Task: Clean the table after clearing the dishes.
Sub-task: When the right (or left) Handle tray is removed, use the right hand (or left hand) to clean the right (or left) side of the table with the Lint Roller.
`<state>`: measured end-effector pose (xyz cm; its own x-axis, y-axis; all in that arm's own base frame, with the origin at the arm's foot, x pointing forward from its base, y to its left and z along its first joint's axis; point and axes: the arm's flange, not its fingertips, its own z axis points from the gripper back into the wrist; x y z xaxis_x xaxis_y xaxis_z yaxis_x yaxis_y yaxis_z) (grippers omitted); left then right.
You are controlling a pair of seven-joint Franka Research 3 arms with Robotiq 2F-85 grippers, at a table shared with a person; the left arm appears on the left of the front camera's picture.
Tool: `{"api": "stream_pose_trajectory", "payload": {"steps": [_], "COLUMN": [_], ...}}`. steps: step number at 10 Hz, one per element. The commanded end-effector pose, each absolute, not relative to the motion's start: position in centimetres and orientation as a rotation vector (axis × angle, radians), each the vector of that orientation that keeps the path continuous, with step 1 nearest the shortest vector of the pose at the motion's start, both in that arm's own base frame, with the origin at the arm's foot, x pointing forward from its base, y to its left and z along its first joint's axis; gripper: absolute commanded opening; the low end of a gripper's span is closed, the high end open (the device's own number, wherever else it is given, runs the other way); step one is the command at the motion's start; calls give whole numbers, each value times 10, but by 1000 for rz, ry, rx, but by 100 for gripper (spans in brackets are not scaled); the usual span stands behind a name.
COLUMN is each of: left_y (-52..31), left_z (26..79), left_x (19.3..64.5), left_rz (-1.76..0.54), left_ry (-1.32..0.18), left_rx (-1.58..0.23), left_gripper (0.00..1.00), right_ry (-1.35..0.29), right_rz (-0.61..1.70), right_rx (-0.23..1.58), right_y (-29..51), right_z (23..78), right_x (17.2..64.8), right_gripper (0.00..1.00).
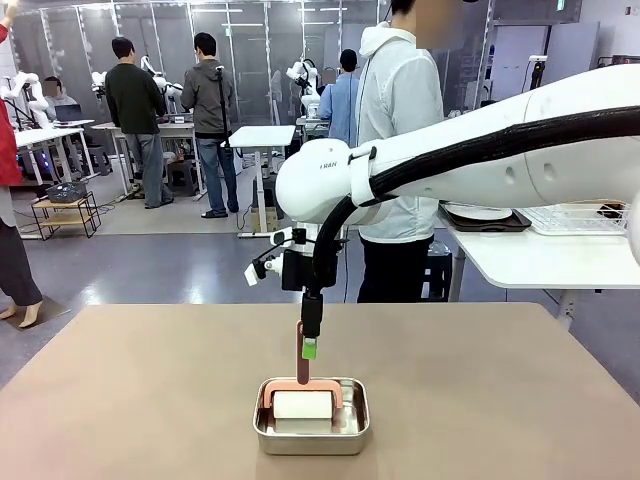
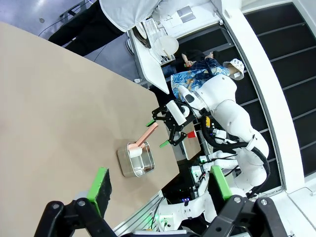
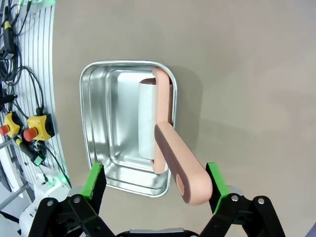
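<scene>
Right wrist view: right tool (image 3: 154, 180), spread wide, apparently straddles roller handle (image 3: 173, 153) above pan (image 3: 95, 123); off-centre closure could knock it aside.

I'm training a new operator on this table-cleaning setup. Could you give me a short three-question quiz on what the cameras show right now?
1. True or false: the right pincer is shut tight on the pink handle.
2. Where does the white roller lie? A) in the steel pan B) on a dark tray C) in a wire basket
3. Fill in: the left pincer, up above the table, stands ____.
Key: 1 false, it is open, with the handle between its fingers; 2 A; 3 open.
</scene>
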<state>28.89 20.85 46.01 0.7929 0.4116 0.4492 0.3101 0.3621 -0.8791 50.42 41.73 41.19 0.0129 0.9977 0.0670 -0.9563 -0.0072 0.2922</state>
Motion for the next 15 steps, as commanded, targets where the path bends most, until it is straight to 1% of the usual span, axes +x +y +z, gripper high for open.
{"api": "stream_pose_trajectory", "payload": {"steps": [1, 6, 8, 9, 10, 11, 13, 14, 15], "left_y": [210, 210, 210, 210, 210, 210, 210, 210, 210], "left_z": [462, 462, 462, 462, 462, 462, 462, 462, 462], "left_x": [287, 287, 287, 287, 287, 287, 287, 287, 287], "left_rz": [79, 79, 79, 79, 79, 79, 79, 79, 79], "left_ry": [-699, -699, -699, -699, -699, -699, -699, -699, -699], "left_rx": [-1240, -1240, -1240, -1240, -1240, -1240, -1240, -1240, -1240], "left_gripper": [100, 100, 100, 100, 100, 100, 100, 100, 100], "right_ry": [225, 233, 246, 247, 248, 247, 240, 238, 235], "right_rz": [1585, 1578, 1575, 1575, 1575, 1576, 1578, 1577, 1577], "right_rx": [265, 268, 283, 277, 276, 275, 278, 277, 276], "right_y": [429, 436, 436, 436, 435, 435, 436, 436, 436], "right_z": [407, 400, 399, 398, 399, 400, 401, 402, 402], "right_x": [504, 511, 512, 512, 512, 512, 512, 513, 513], "right_gripper": [100, 100, 91, 45, 32, 0, 0, 7, 0]}}
